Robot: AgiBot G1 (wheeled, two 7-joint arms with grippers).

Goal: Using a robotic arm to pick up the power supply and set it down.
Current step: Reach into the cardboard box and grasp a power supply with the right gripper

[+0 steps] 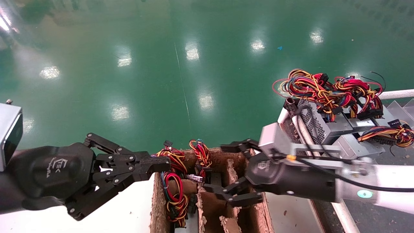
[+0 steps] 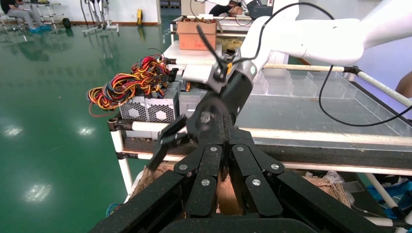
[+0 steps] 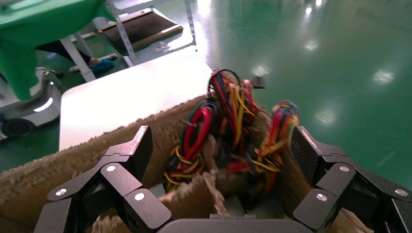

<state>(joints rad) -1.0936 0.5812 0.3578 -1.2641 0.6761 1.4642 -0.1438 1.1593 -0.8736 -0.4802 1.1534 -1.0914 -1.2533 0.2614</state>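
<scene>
1. Nearest the camera, the left pincer [image 1: 152, 168] is parked at the lower left over a white worktop [image 1: 129, 210], its dark fingers closed together and holding nothing, their tips reaching the edge of a brown cardboard box [image 1: 157, 207].
2. Just beyond, the box's ragged dividers [image 1: 231, 173] split it into slots; in the slots on its left side, bundles of red, yellow, blue and black wires [image 1: 174, 191] stand up above the rim.
3. The right pincer [image 1: 226, 171], on the white robotic arm [image 1: 388, 186] with a thin black cable along it, hovers over the box's open slots with its fingers spread wide and nothing between them.
4. Seen from the right wrist, those fingers [image 3: 131, 150] frame the wire bundles [image 3: 228, 131] rising from the cardboard; the metal bodies below them cannot be made out.
5. Farther right, a white-railed rack [image 1: 396, 94] carries several grey metal boxes; the power supply [image 1: 318, 124] nearest the arm lies tilted with a perforated face showing, its tangled wire bundle [image 1: 326, 89] heaped on top, well apart from both pincers.
6. Behind everything stretches a glossy green floor [image 1: 194, 48] dotted with lamp reflections.
</scene>
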